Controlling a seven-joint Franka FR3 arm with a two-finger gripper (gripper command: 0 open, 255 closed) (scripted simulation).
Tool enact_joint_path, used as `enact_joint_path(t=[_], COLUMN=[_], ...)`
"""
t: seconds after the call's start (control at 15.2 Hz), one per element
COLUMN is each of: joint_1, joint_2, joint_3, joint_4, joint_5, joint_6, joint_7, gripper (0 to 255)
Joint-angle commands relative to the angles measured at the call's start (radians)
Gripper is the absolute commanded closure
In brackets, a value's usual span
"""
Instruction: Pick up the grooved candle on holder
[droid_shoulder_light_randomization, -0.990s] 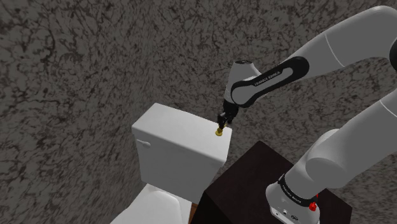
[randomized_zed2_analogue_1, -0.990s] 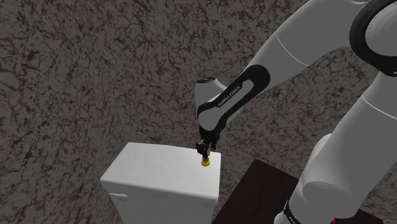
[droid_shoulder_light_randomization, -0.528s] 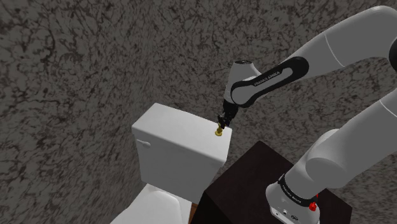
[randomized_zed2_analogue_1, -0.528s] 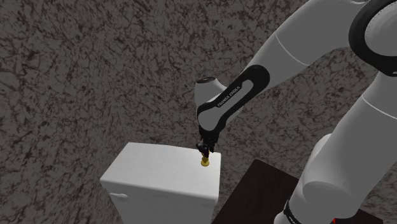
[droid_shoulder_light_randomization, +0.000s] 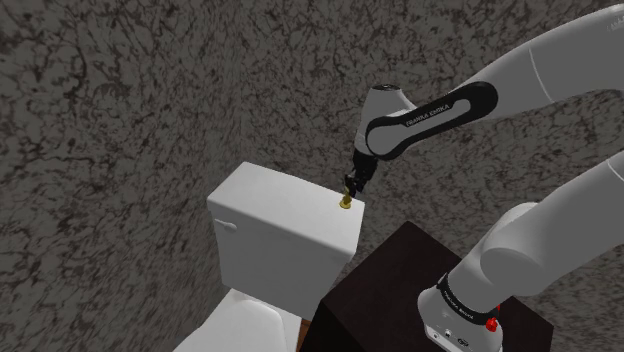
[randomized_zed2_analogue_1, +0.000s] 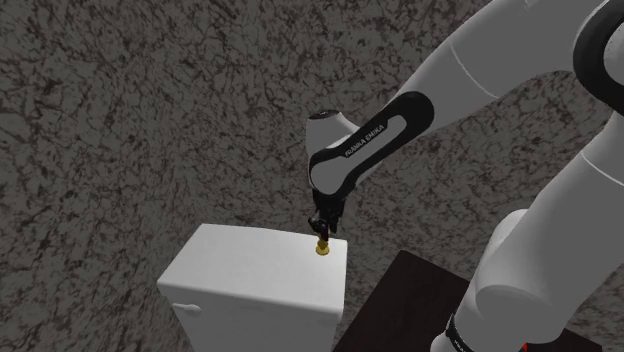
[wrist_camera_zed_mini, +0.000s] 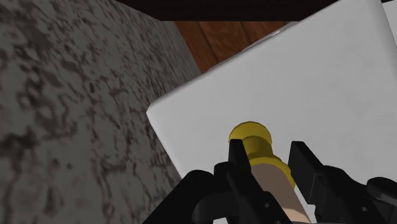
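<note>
Wall (droid_shoulder_light_randomization: 120, 120): mottled grey, rising behind the toilet tank.
Toilet tank (droid_shoulder_light_randomization: 270, 235): plain white box with a flat lid.
Candle (droid_shoulder_light_randomization: 345, 204): over the tank lid's corner on the shoulder view's right, close to the wall-side edge. I cannot tell whether its base touches the lid.
Long axis: upright, with the golden holder (wrist_camera_zed_mini: 252, 136) pointing down at the tank lid and the pale shaft running up into the hand.
Gripper (wrist_camera_zed_mini: 268, 156): directly above that tank corner, jaws pinching the pale shaft from both sides just above the holder.
Handling: probably light and stiff. The smooth, waxy-looking shaft could slip or mark under pressure, and something this slim would tip easily. The shaft just above the holder looks like the best place to hold.
Stand (droid_shoulder_light_randomization: 400, 290): dark box beside the tank, on the shoulder view's right.
</note>
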Motion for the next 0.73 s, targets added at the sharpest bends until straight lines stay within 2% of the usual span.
enact_joint_path(t=[0.0, 0.53, 0.66], joint_1=[0.001, 0.002, 0.002], joint_2=[-0.026, -0.105, -0.107], joint_3=[0.001, 0.001, 0.001], joint_4=[0.007, 0.056, 0.057], joint_5=[0.002, 0.006, 0.006], joint_6=[-0.034, -0.162, -0.164], joint_7=[-0.001, -0.006, -0.006], gripper=[255, 255, 255])
